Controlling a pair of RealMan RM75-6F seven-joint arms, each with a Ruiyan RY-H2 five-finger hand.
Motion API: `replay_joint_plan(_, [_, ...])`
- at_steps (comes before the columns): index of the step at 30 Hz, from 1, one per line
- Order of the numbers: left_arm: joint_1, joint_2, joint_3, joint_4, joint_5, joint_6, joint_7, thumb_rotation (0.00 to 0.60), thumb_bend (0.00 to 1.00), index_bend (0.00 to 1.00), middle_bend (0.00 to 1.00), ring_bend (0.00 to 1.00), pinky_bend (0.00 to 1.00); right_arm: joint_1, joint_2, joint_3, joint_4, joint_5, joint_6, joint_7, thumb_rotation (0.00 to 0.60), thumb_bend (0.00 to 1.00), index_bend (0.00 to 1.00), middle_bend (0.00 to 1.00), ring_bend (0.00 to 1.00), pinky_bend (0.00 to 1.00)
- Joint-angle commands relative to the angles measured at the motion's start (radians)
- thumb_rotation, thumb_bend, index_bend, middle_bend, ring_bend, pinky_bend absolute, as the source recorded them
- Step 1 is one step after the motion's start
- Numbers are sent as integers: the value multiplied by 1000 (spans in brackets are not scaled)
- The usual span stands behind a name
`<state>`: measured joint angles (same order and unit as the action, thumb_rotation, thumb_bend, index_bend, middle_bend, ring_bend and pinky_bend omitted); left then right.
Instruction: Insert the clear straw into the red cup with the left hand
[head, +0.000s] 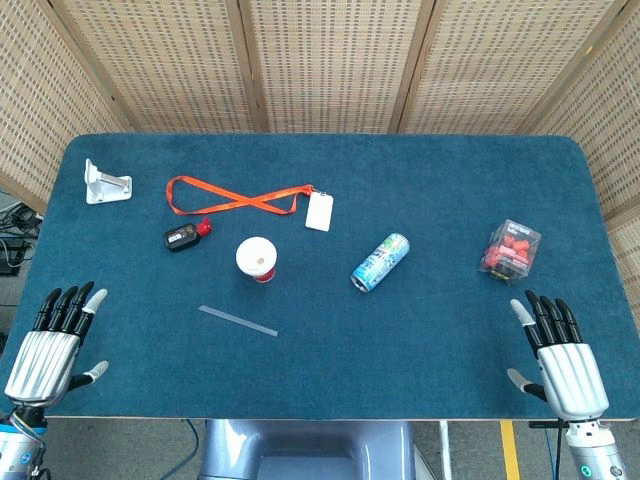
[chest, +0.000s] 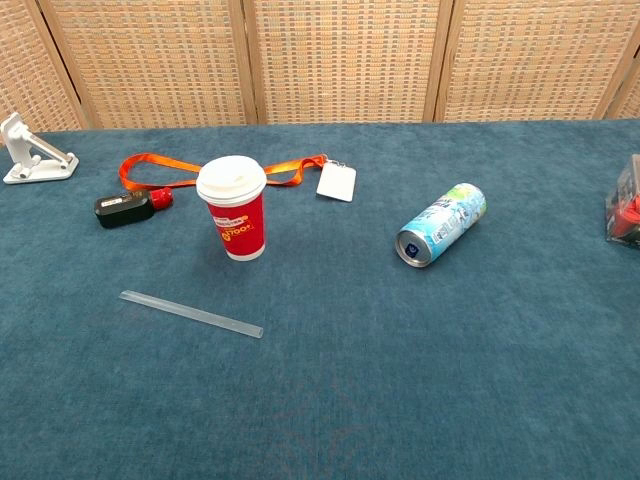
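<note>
The red cup with a white lid stands upright left of the table's middle. The clear straw lies flat on the blue cloth just in front of the cup, angled slightly. My left hand hovers at the near left edge, fingers spread, holding nothing, well left of the straw. My right hand hovers at the near right edge, fingers spread and empty. Neither hand shows in the chest view.
A blue drink can lies on its side right of the cup. An orange lanyard with white badge, a black device, a white bracket and a clear box of red pieces sit further back.
</note>
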<state>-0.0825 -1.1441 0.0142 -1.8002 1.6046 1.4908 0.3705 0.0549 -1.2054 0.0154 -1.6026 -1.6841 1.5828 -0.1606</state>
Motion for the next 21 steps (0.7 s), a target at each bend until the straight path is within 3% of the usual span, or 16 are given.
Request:
replay_joint_plan(1, [0, -1, 0, 2, 4, 3, -2, 600, 32, 0, 0, 0, 0, 1, -2, -1, 1, 0, -2, -3, 600, 19, 22, 0, 0, 0])
replay_joint_plan(7, [-3, -9, -3, 11, 11, 5, -11, 600, 32, 0, 0, 0, 0, -1, -5, -4, 5, -3, -2, -10, 600, 19, 82, 0, 0, 0])
replay_joint_plan(21, [-24, -28, 8, 6, 30, -35, 7, 600, 32, 0, 0, 0, 0, -10, 9, -4, 1, -3, 14, 19, 600, 19, 83, 0, 0, 0])
